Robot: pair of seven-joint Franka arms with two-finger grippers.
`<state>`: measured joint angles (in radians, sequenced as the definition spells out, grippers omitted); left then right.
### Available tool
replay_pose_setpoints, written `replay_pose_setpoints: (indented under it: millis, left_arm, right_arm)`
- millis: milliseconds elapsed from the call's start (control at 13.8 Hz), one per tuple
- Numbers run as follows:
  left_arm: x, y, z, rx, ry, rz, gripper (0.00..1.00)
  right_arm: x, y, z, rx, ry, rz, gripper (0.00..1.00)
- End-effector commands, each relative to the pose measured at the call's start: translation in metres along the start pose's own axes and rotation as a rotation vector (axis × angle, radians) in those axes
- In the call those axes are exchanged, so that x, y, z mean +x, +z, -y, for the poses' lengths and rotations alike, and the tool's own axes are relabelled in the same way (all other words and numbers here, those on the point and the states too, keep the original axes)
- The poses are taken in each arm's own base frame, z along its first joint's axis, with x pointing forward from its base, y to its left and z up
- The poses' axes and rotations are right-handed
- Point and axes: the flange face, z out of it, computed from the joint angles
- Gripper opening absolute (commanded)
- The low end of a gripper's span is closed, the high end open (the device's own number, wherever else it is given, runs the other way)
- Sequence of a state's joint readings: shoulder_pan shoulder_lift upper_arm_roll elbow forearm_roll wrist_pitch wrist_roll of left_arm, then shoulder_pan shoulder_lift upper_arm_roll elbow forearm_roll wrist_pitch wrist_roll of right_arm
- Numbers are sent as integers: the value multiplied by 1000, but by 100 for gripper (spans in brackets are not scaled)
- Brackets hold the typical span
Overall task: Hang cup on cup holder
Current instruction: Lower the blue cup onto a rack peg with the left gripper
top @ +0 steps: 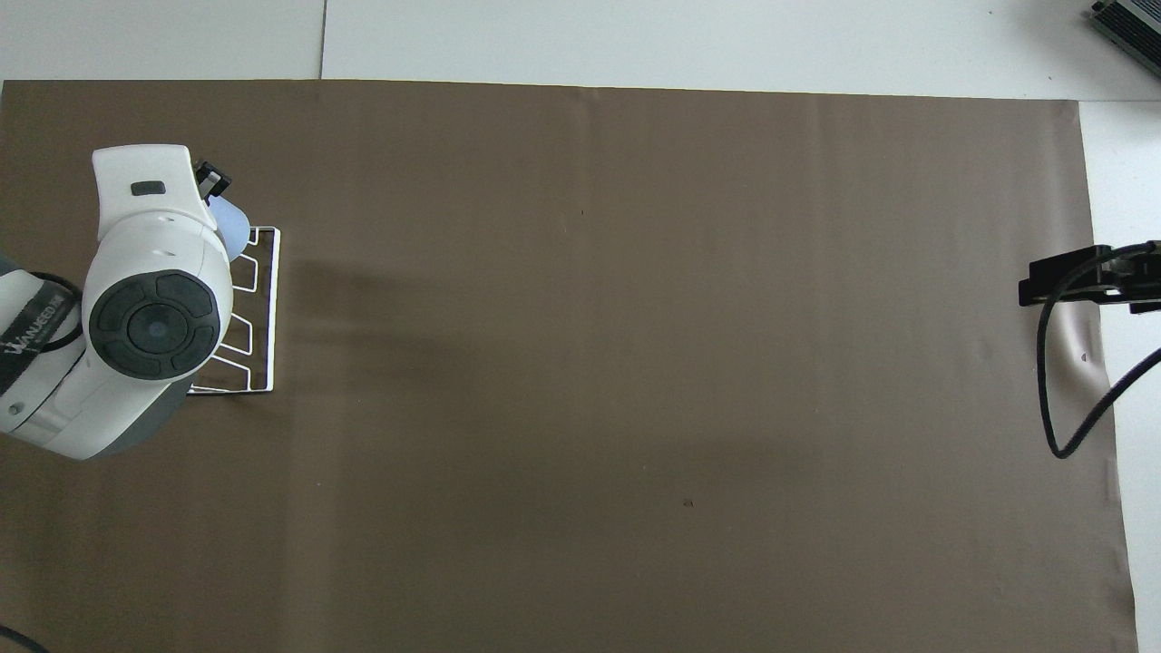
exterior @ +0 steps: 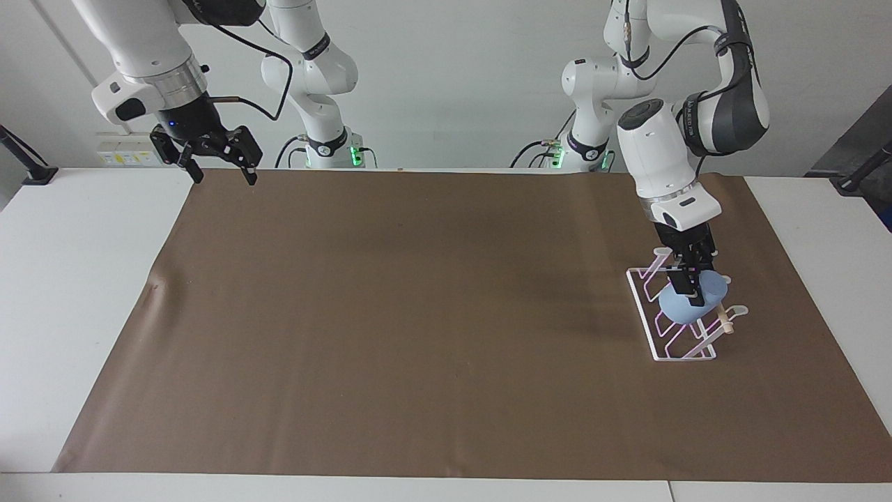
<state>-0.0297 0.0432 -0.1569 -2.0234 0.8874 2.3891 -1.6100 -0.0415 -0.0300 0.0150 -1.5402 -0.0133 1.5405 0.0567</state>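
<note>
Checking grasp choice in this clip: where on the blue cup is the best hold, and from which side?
Across its body, coming from above, as the left gripper does now: the cup is a plain handleless tumbler held tilted above the cup holder, so a grip across the whole body seems the surest hold. The right gripper waits, open, over the mat's edge.

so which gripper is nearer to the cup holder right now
Left. The left gripper is over the cup holder, holding the cup above its prongs. The right gripper waits over the right arm's end of the table.
</note>
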Motion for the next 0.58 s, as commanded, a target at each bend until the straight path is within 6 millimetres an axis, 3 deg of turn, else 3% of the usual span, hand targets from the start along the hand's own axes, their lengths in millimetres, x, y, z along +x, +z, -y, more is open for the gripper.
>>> replay_pose_setpoints:
  millis: [0, 364, 509]
  left_arm:
    - [-6, 10, 14, -29, 19, -3, 0]
    - [-26, 16, 23, -71, 28, 32, 0]
    - [-24, 19, 27, -66, 22, 33, 0]
  right_arm:
    - [-3, -5, 4, -33, 33, -19, 100]
    - [-15, 8, 9, -19, 102, 11, 100]
    - [-15, 8, 10, -13, 105, 12, 100]
